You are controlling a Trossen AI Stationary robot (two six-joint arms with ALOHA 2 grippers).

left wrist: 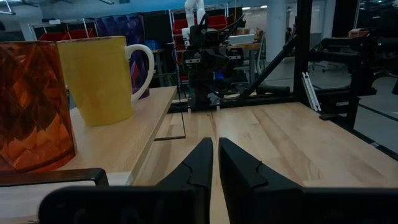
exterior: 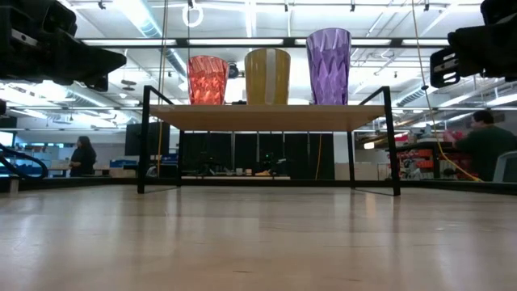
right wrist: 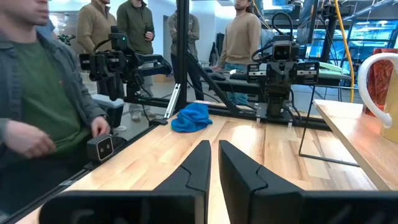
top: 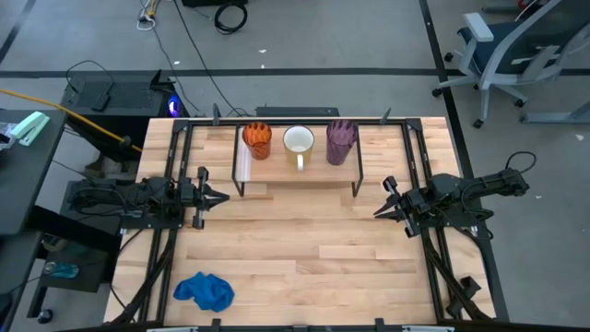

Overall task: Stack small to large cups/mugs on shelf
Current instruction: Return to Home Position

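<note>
Bench [exterior: 258,242] boards lie bare nearest me but for a crumpled blue cloth. Beyond them the shelf [top: 304,175] carries all three vessels in a row, left to right: orange cup [top: 257,140], mug [top: 298,141], purple tumbler [top: 340,141], shortest to tallest. I judge the sorting done. The left gripper [top: 221,195] and right gripper [top: 378,212] sit at the bench's sides, apart from the shelf, fingers clenched on nothing. I reckon only parking remains.

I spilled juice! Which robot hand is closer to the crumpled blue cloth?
Left. The left gripper sits on the same side as the crumpled blue cloth; the right gripper is across the wooden table.
</note>
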